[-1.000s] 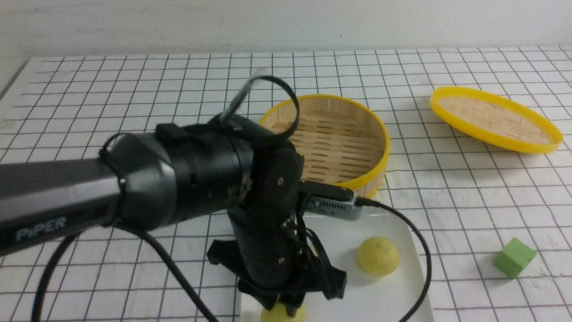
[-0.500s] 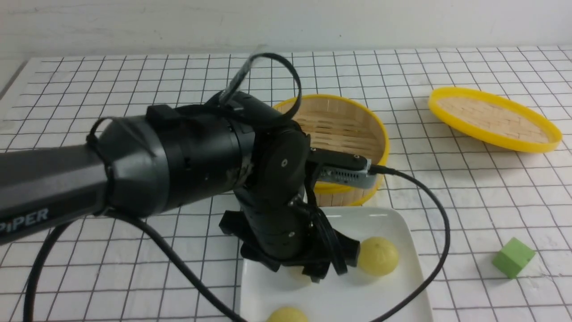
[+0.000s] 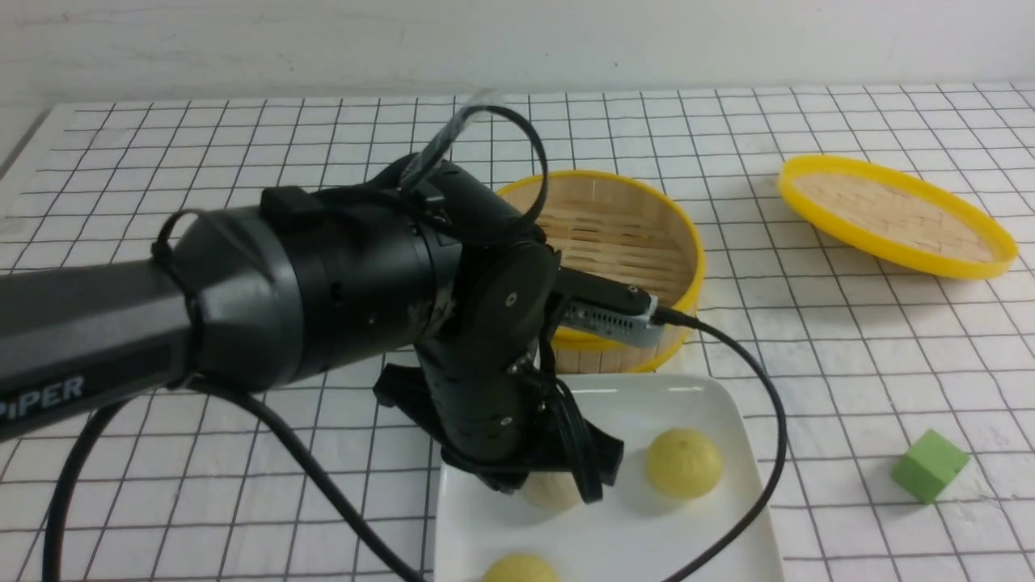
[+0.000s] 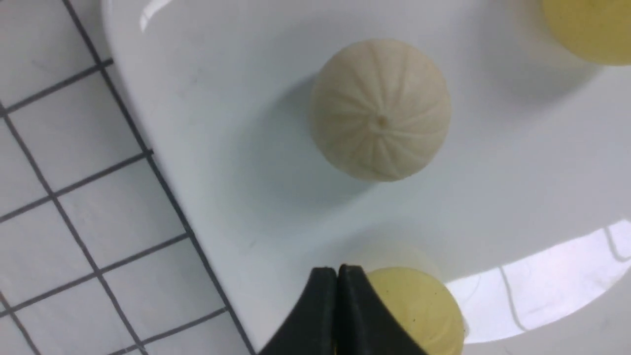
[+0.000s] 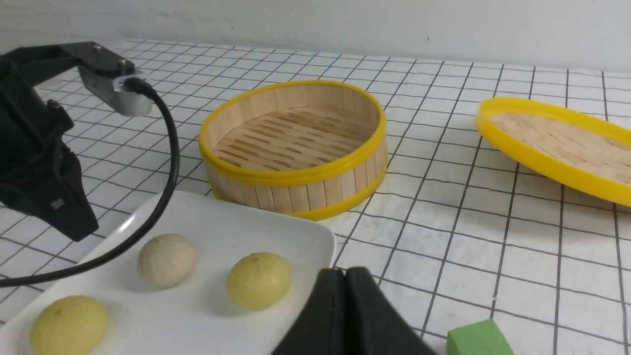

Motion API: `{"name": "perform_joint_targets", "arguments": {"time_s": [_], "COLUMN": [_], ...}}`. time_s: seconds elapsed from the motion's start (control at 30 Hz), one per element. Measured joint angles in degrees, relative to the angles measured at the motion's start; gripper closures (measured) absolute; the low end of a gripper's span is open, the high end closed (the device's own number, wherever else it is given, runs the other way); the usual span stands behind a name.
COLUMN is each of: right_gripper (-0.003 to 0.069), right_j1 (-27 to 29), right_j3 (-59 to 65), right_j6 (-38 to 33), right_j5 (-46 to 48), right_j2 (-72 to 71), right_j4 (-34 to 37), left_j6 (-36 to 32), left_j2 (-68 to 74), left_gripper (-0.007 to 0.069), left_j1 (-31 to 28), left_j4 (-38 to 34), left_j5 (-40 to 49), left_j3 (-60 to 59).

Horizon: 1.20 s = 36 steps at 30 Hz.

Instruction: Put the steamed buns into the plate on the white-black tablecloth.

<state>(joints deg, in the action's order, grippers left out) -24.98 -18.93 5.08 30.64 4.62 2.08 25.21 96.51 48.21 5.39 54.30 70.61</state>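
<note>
In the left wrist view, left claw point(image 4: 337, 278) shut: two black fingers pressed flat together, nothing pinched between. Just beyond the tips and clear of them, a greyish-beige pleated steamed bun point(image 4: 380, 111), upright on a glossy white rounded-square plate point(image 4: 222, 148). Right beside one finger and partly hidden behind it, a pale yellow domed steamed bun point(image 4: 424, 305); touching or not, cannot tell. Farther off, past the beige one and cut by the frame edge, a second pale yellow domed steamed bun point(image 4: 591, 24), also on the plate. On the claw's other side, past the plate's rim, white cloth with a thin black grid point(image 4: 74, 148).

In the right wrist view, right claw point(image 5: 345, 278) likewise closed, fingers together, gripping nothing. Ahead of its tips, toward the left claw's side, all three buns on the plate, each apart from the others. Close beside the fingers, a small green cube point(image 5: 478, 337) on the cloth. Well beyond the tips, a round yellow-rimmed bamboo steamer basket point(image 5: 296, 148); farther out again, a yellow-rimmed bamboo lid point(image 5: 557, 143).

In the front view, left claw low over the plate, tips hidden behind its own black wrist. Beige bun partly visible under it; second yellow bun near, to its right; first yellow bun on the robot's side of it. Steamer basket beyond the claw, just past the plate's far rim. Right claw outside this picture.
</note>
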Motion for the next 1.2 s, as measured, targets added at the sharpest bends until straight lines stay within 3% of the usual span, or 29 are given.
{"name": "perform_joint_targets", "arguments": {"time_s": [0.77,1.03,1.2], "right_gripper": [0.0645,0.0638,0.0636], "right_j1": [0.8,14.8,20.3], "right_j3": [5.5,17.7,19.7], "right_j6": [-0.5,-0.5,-0.6], "right_j5": [-0.9,-2.7,-6.3], "right_j2": [-2.4,-5.3,-5.3], "right_j4": [-0.3,-3.9,-4.4], "left_j6": [0.0,0.0,0.0], "left_j2": [0.0,-0.6,-4.4], "left_gripper": [0.0622,0.0622,0.0622], "left_j1": [0.0,0.0,0.0], "left_j4": [1.3,2.6,4.3], "left_j5": [-1.7,-2.2,-2.4], "left_j3": [0.2,0.2,0.2]}}
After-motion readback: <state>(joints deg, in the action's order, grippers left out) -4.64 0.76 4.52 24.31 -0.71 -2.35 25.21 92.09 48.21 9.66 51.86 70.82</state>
